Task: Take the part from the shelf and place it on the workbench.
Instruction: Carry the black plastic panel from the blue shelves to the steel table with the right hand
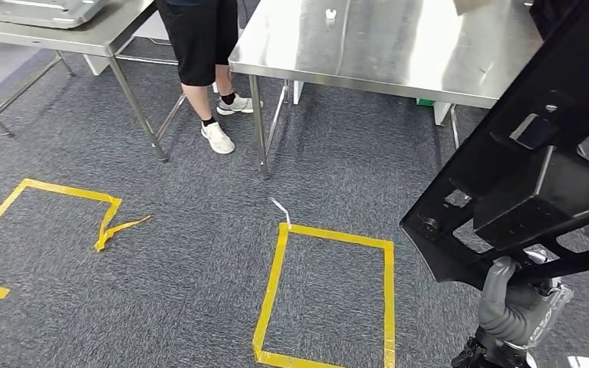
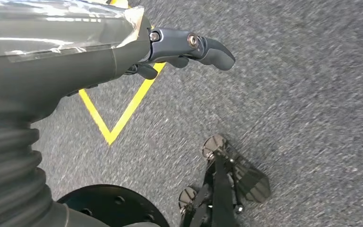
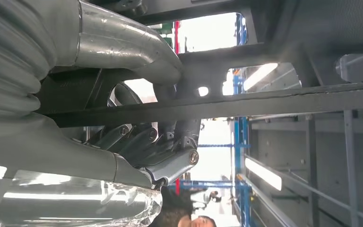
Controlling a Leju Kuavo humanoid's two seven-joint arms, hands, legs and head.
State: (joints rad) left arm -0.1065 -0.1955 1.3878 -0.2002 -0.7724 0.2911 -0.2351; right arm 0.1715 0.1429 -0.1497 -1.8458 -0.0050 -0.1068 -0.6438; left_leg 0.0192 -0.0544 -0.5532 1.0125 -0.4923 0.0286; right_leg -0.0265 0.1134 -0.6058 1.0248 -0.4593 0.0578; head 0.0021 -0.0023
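Observation:
A large black plastic part (image 1: 537, 169), a frame with ribs and cut-outs, is held up at the right of the head view. My right hand (image 1: 510, 307) grips its lower edge from below. The right wrist view shows the fingers (image 3: 156, 142) curled round a bar of the part (image 3: 264, 101). The steel workbench (image 1: 399, 46) stands ahead, beyond the carpet, with a small white item (image 1: 330, 14) on its far side. My left hand (image 2: 179, 49) hangs over the carpet with its fingers stretched out and nothing in them.
A person (image 1: 199, 46) in black shorts and white shoes stands between the workbench and a second steel table (image 1: 84, 34) at the left. Yellow tape squares (image 1: 337, 234) (image 1: 69, 190) mark the grey carpet; the left one has a loose strip. A corner of tape (image 2: 123, 113) lies under my left hand.

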